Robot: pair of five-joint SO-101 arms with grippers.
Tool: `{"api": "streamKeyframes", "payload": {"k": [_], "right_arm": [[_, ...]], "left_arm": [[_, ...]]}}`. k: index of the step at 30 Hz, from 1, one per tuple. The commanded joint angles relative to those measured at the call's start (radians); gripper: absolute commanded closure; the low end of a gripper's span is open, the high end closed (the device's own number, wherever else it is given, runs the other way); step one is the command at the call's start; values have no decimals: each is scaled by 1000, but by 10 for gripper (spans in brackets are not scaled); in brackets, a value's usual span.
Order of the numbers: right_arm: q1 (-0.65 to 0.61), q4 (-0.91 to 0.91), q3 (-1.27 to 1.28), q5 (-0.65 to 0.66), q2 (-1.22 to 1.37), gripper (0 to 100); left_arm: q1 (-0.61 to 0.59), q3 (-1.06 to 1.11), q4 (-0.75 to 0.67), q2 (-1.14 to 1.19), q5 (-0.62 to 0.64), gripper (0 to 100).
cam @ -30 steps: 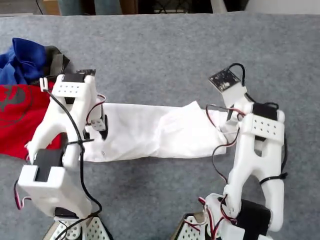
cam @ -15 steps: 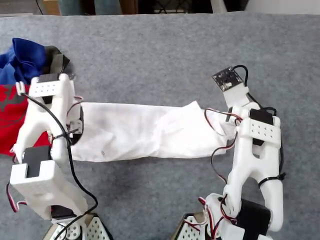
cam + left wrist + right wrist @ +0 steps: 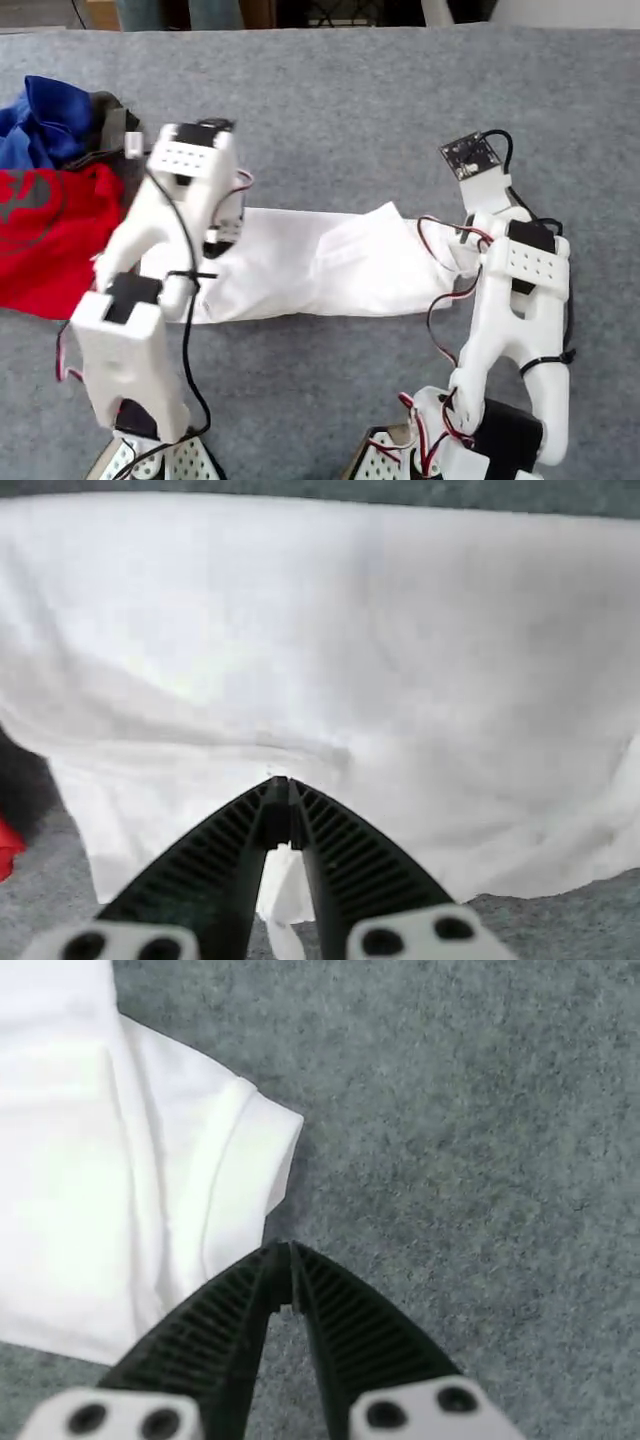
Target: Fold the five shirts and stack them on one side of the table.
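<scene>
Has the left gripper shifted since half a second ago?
Yes. The left gripper moved away from the red shirt, along the white shirt toward the table's middle.

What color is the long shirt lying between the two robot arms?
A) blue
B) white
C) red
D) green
B: the long shirt spread flat between the arms is white, while the red shirt and the blue shirt lie bunched off to one side.

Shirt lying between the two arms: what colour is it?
The shirt is plain white, best seen in the high view.
</scene>
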Motion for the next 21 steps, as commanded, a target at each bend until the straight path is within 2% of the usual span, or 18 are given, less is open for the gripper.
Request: {"api": "streamKeyframes", "payload": {"k": [1, 8, 15, 21], "right_arm": [[12, -15, -4, -5, -30, 984], [12, -15, -4, -5, -30, 984], [12, -15, -4, -2, -30, 984], [8, -15, -4, -2, -28, 984]], "left_arm": [[65, -96, -3, 28, 11, 970], [88, -113, -8, 146, 11, 970], [-27, -114, 5, 181, 2, 970], [-113, -104, 92, 115, 0, 970]]}}
